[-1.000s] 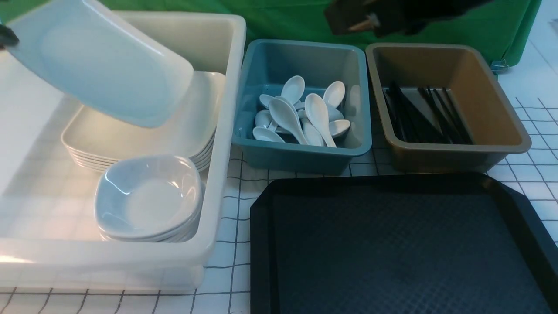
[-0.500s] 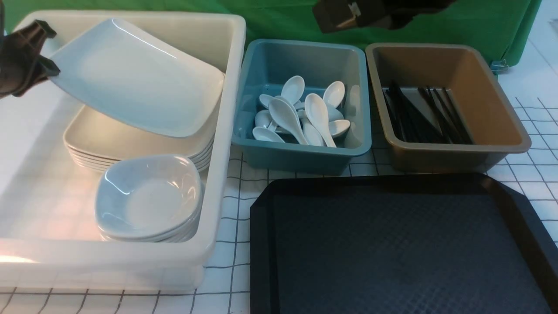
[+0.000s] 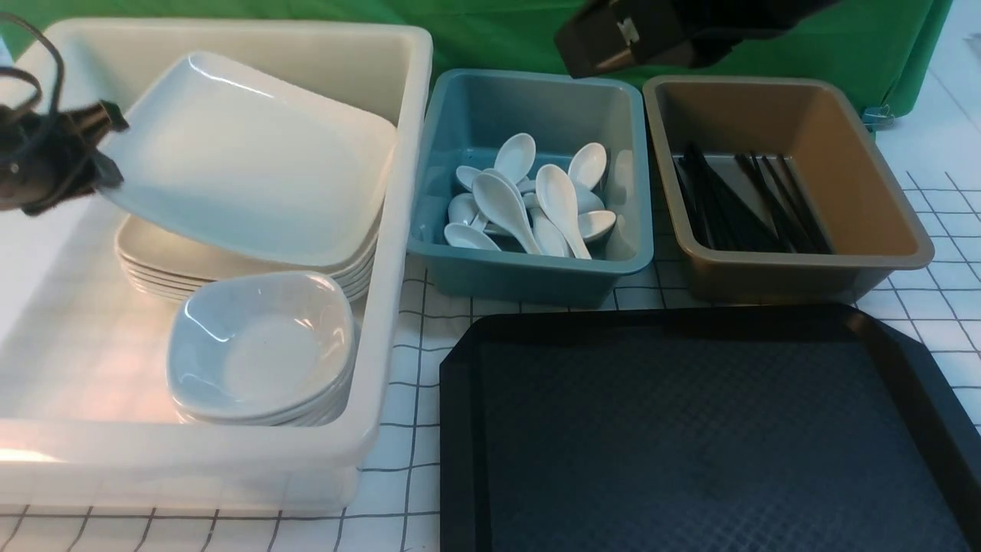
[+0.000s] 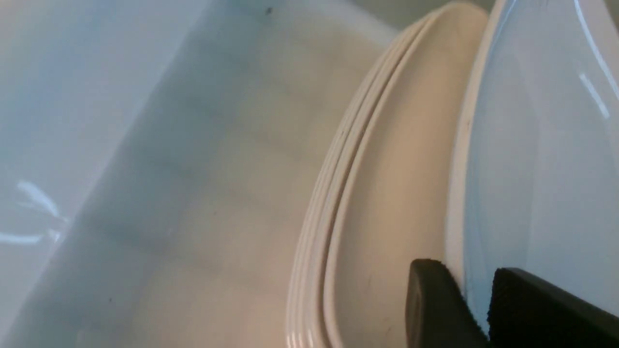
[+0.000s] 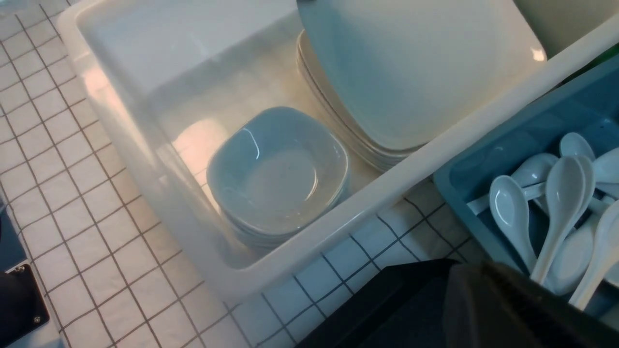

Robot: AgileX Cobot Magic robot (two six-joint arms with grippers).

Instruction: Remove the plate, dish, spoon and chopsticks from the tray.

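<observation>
**Ana:** How many tubs stand on the bench [image 3: 406, 460]?

**Ben:** Three, in a row at the back. There is one white tub [image 3: 402, 192] on the left, one blue tub [image 3: 529, 276] in the middle and one brown tub [image 3: 774, 284] on the right. One black tray [image 3: 690, 429] lies in front of the blue and brown ones.

**Ana:** Where is the plate [image 3: 245, 153]?

**Ben:** It is a single plate inside the white tub, and it is tilted. Its right edge is down on one stack of plates [image 3: 168, 245] of the same kind. Its left edge is raised at the left pincer [image 3: 113, 147]. The stack's rims run too close together to count.

**Ana:** Does that pincer have hold of it?

**Ben:** In the left wrist view, two black pads [image 4: 435, 309] sit one on each side of the plate's rim, with only the rim between them. I cannot tell whether they are pinching it or have slackened.

**Ana:** And the other one?

**Ben:** The right pincer [image 3: 590, 46] hangs in the air over the far side of the bench, near the blue tub. Its jaws are closed on nothing.

**Ana:** What else is in the white tub?

**Ben:** There is one stack of small dishes [image 3: 260, 345] in the near corner, just in front of the plates.

**Ana:** How many spoons [image 3: 502, 203]?

**Ben:** They are all in the blue tub, piled over one another. I make it ten, though the pile may hide one more.

**Ana:** And the chopsticks [image 3: 736, 207]?

**Ben:** They lie on the floor of the brown tub in two loose bunches. They cross too much to count singly.
</observation>
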